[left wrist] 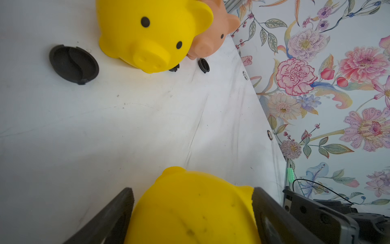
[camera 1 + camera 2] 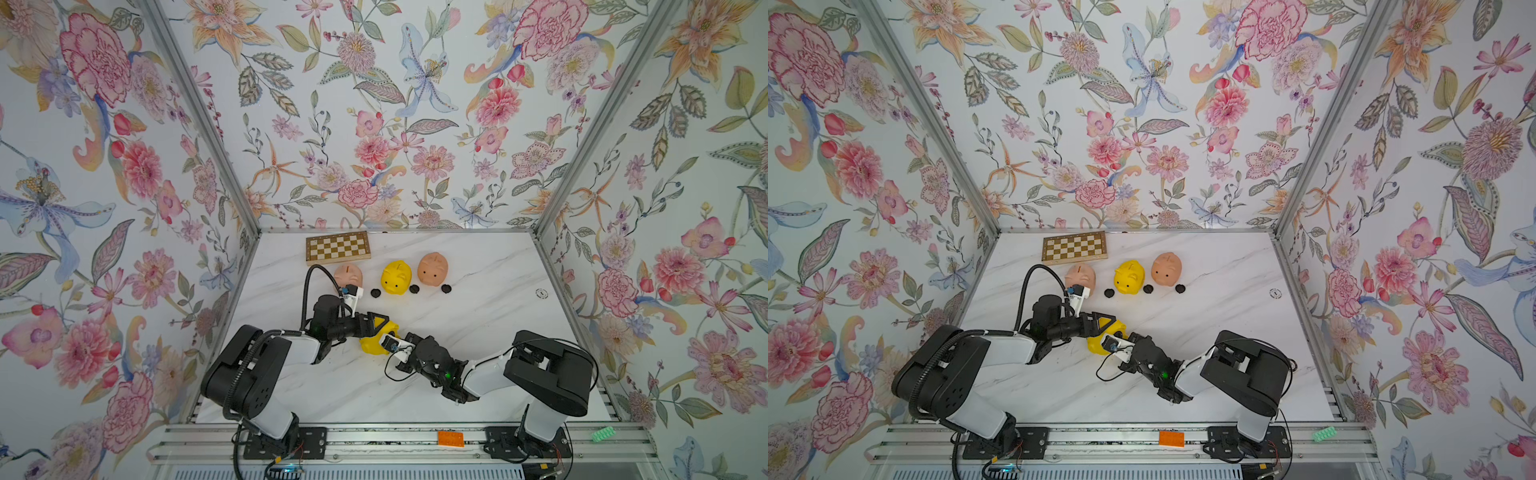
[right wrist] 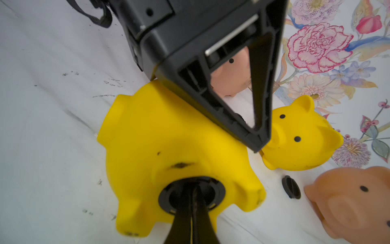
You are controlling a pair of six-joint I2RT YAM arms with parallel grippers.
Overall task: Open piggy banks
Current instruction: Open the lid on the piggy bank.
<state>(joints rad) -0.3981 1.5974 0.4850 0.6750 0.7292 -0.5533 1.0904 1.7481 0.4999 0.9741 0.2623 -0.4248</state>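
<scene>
Yellow plastic is filling our left gripper (image 1: 192,190): we are closing it around the yellow piggy bank (image 3: 160,137), tipped over at the front-middle of the marble table (image 2: 490,332). Our right gripper (image 3: 194,188) is pinching the black plug (image 3: 165,197) in its belly. Three more pigs (image 2: 396,277) are standing behind.

You are not getting any readable text, label, brand or number in any of these views; the small round mark (image 2: 541,293) on the table (image 2: 478,332) is showing too small for you to make out
</scene>
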